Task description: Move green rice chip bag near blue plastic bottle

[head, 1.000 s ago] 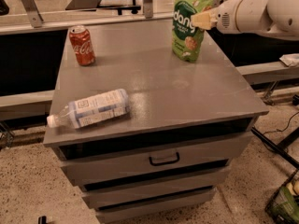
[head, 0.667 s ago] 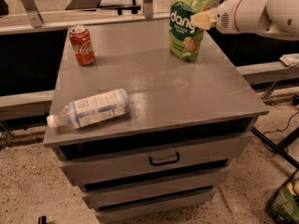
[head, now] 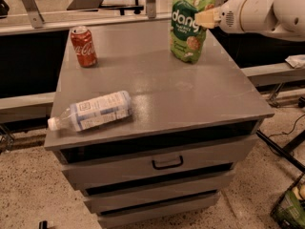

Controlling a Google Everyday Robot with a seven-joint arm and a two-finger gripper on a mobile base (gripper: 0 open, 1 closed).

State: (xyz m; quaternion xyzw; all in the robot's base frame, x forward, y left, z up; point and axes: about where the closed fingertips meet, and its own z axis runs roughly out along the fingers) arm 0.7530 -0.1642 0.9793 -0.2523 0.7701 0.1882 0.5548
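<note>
The green rice chip bag (head: 187, 25) stands upright at the back right of the grey cabinet top (head: 190, 94), its bottom edge at or just above the surface. My gripper (head: 206, 18) comes in from the right on a white arm and is shut on the bag's right edge near its top. The blue plastic bottle (head: 93, 110) lies on its side at the front left, white cap pointing left past the edge. The bag is well apart from the bottle.
A red soda can (head: 84, 46) stands upright at the back left. The cabinet has drawers below with a black handle (head: 167, 163). Metal rails run behind the cabinet. Cables and a basket (head: 289, 205) are on the floor at right.
The bag has shifted a little to the left with the gripper on it. The bottle and can have not moved.
</note>
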